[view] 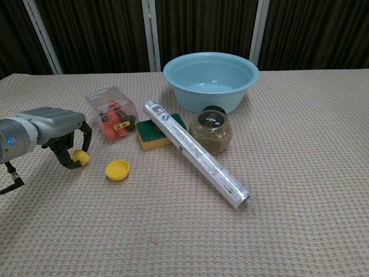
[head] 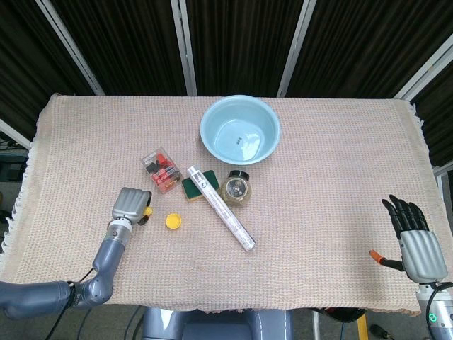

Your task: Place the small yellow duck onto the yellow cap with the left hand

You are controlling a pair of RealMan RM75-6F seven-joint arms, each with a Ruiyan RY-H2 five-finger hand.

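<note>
The small yellow duck (view: pixel 79 156) sits on the cloth at the left, mostly covered by my left hand (view: pixel 55 130). The hand's curled fingers (view: pixel 87 137) and thumb close around the duck and pinch it. From the head view only a sliver of the duck (head: pixel 148 210) peeks out beside the left hand (head: pixel 131 205). The yellow cap (view: pixel 117 169) lies open side up just right of the hand, apart from it; the head view has the cap (head: pixel 173 222) too. My right hand (head: pixel 414 241) hovers over the table's front right corner, fingers spread, holding nothing.
Behind the duck stands a clear box of red and black parts (view: pixel 111 120). A green-yellow sponge (view: pixel 151 135), a long foil-wrapped roll (view: pixel 196 151), a round glass jar (view: pixel 210 131) and a light blue bowl (view: pixel 210 78) fill the table's middle.
</note>
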